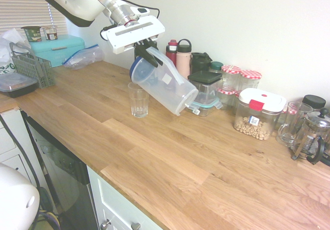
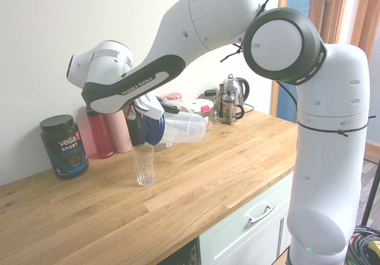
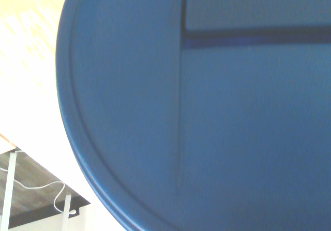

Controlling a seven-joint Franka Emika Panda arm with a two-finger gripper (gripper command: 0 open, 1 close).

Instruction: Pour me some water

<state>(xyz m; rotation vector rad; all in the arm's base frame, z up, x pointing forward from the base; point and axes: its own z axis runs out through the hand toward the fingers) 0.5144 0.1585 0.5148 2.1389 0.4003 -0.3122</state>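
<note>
My pincer [image 1: 146, 52] is clamped on the handle of the clear plastic pitcher [image 1: 164, 80], tipped with its blue lid [image 3: 207, 112] above the glass [image 1: 138, 99] on the bench [image 1: 170, 158]; it looks light, stiff, nearly empty.

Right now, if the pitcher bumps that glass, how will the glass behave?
The glass looks empty, tall and narrow, so it is probably light and may tip or slide on the smooth wooden counter. It stands free under the tilted pitcher, nothing bracing it. Being clear glass, it would likely break if knocked off.
</note>
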